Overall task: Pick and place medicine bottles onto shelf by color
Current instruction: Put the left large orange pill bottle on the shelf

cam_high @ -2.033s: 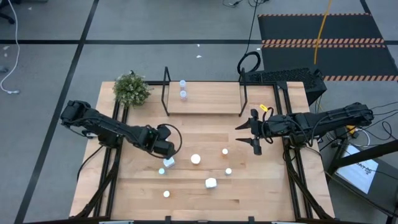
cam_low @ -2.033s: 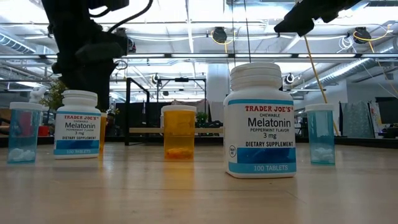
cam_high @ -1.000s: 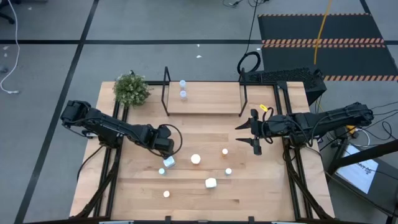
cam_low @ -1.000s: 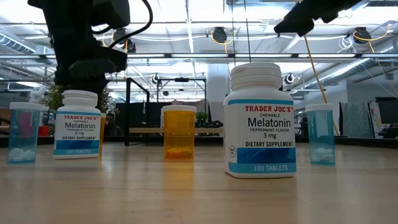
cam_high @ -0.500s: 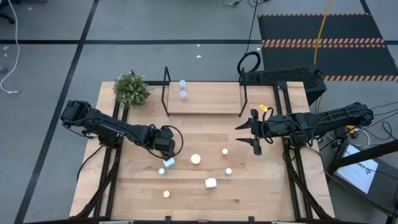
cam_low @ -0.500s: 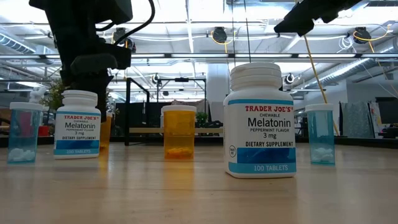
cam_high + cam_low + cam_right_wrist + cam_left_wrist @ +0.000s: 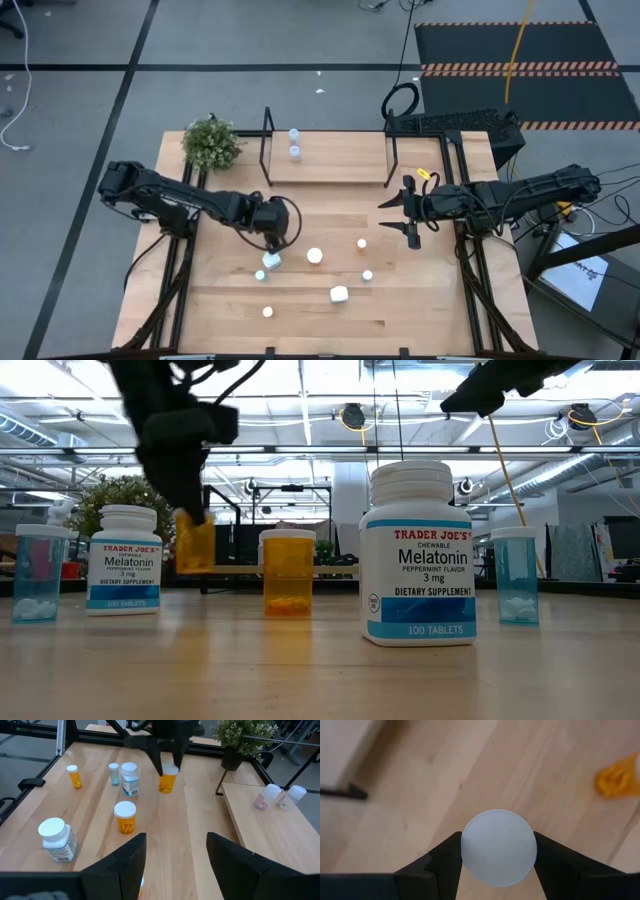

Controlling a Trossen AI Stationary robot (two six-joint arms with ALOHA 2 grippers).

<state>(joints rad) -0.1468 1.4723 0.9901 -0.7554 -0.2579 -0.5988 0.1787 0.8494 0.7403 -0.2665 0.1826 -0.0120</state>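
Observation:
My left gripper [image 7: 272, 222] hangs over the table's left middle, shut on an orange medicine bottle [image 7: 195, 541] with a white cap [image 7: 498, 847]; from above, the gripper hides the bottle. My right gripper [image 7: 412, 215] waits open above the table's right side, nothing between its fingers [image 7: 175, 865]. The shelf [image 7: 330, 158] stands at the far edge on its black end frames, with two pale bottles [image 7: 294, 143] upright on its left end. Several more bottles [image 7: 314, 256] stand on the tabletop. My left gripper pinches the bottle's white cap [image 7: 470, 851] between its two fingers [image 7: 445, 865], one on each side of the round cap. The fingers come from above, pointing steeply down. The orange body [image 7: 167, 781] hangs below them, roughly upright and clear of the table.
Two white Melatonin bottles [image 7: 418, 550] [image 7: 125, 560], an orange bottle [image 7: 288, 572] and two blue-tinted bottles [image 7: 38, 572] [image 7: 515, 575] stand on the tabletop. A small potted plant [image 7: 212, 143] sits at the far left corner, beside the shelf.
My left gripper has risen and gone a little toward the far edge and the shelf, rolling about its own axis. The orange bottle, which stood on the table behind the left Melatonin bottle, is now lifted clear in its fingers.

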